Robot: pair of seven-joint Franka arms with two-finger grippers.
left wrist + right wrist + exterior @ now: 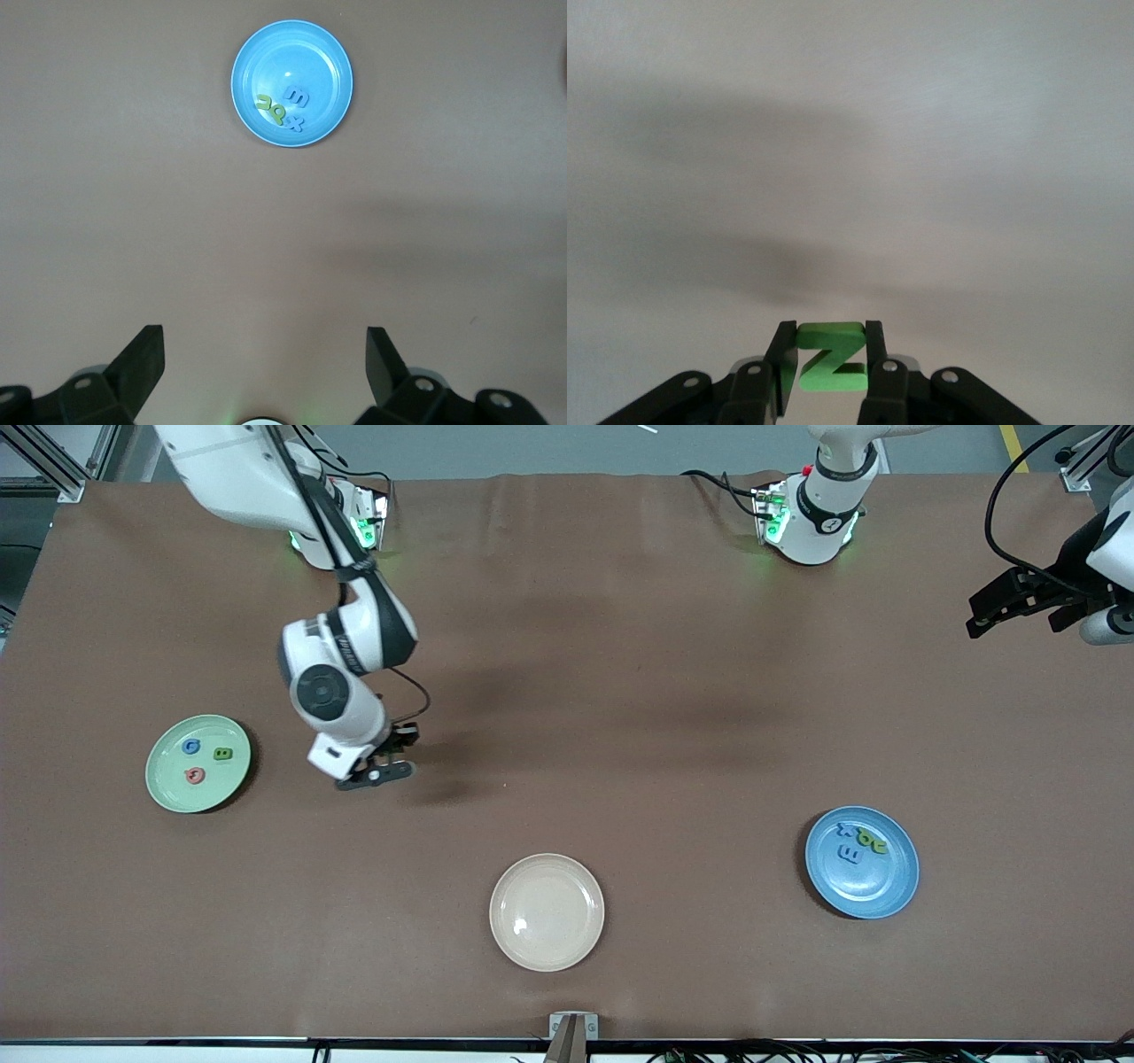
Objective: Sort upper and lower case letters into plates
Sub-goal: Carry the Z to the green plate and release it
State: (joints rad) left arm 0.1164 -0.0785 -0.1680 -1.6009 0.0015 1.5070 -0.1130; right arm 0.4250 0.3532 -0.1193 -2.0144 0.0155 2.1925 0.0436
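Green Z letter (829, 359): pinched flat between the right gripper's (383, 760) fingers, low over bare table, between the mint plate (168, 793) and the table's middle.
Grip: taken by its side edges, likely so it hangs level for carrying.
Mint plate: holds three letters, close beside that gripper.
Blue plate (895, 890): holds four letters, toward the left arm's end.
Left gripper (266, 363): waits with jaws wide, high over the table's edge.
Cream plate (547, 911): empty, nearest the front camera.
Obstacles: none seen on either route.
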